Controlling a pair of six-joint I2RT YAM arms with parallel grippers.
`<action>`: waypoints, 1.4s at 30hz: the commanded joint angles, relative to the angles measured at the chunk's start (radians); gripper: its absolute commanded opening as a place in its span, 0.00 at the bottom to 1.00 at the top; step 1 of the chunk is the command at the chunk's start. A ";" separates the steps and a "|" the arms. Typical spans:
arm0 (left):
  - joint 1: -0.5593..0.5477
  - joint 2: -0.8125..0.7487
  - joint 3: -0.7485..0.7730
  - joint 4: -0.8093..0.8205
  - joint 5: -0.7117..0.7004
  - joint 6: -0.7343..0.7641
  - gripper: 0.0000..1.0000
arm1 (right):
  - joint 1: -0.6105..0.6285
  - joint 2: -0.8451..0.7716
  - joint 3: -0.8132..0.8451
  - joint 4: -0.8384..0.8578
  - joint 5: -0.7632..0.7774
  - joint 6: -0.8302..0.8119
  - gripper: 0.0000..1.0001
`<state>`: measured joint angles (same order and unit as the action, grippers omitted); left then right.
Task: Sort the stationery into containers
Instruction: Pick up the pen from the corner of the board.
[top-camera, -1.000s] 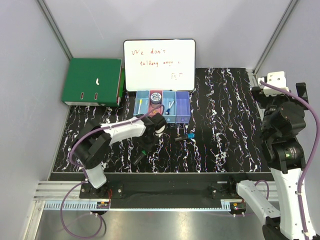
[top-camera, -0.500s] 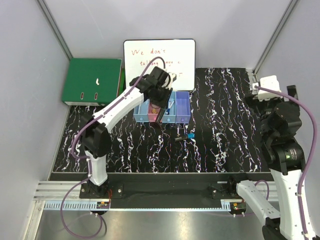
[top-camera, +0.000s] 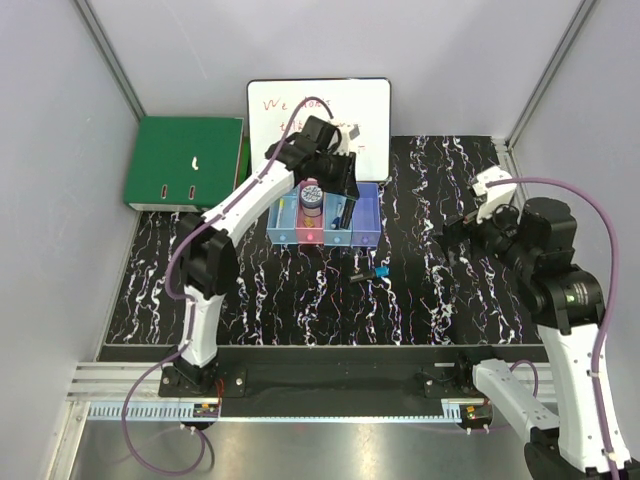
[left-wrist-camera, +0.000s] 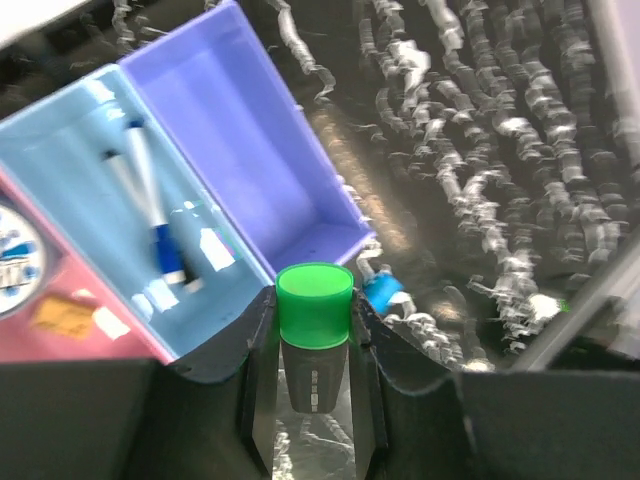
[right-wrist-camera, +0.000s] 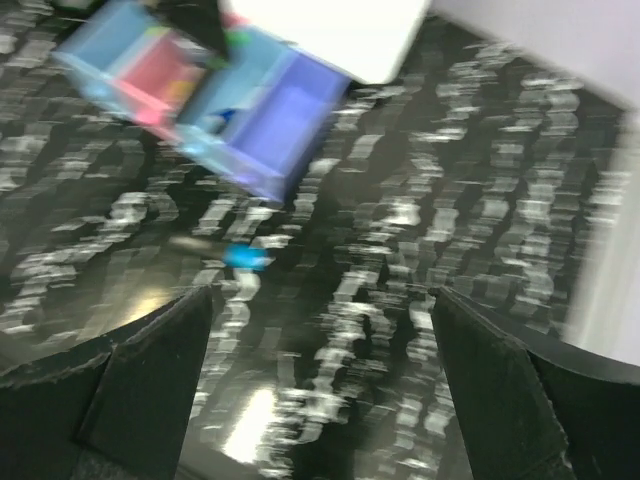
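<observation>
Green binder (top-camera: 185, 150) beside whiteboard (top-camera: 275, 135) behind bins (top-camera: 368, 212).

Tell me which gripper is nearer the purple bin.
Left. The left gripper, shut on a green-capped marker, hangs at the bins' edge right beside the purple bin. The right gripper is open over the table, well off to that bin's right.

Top camera looks down over the whole desk (top-camera: 450, 230). Left wrist view, close above the bins (left-wrist-camera: 250, 150); right wrist catches them too, farther off, blurred.
</observation>
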<state>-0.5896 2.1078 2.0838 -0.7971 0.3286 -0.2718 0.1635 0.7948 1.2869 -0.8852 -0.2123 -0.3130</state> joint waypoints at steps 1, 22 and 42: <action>0.040 -0.194 -0.160 0.307 0.230 -0.144 0.00 | -0.002 0.052 -0.047 0.075 -0.307 0.218 0.98; -0.015 -0.267 -0.136 0.567 0.403 -0.359 0.00 | 0.083 0.363 0.045 0.453 -0.467 0.342 0.89; -0.056 -0.269 -0.108 0.630 0.440 -0.428 0.00 | 0.114 0.389 0.042 0.489 -0.377 0.318 0.77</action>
<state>-0.6418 1.8919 1.9373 -0.2310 0.7288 -0.6724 0.2699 1.1858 1.2999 -0.4446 -0.6235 0.0158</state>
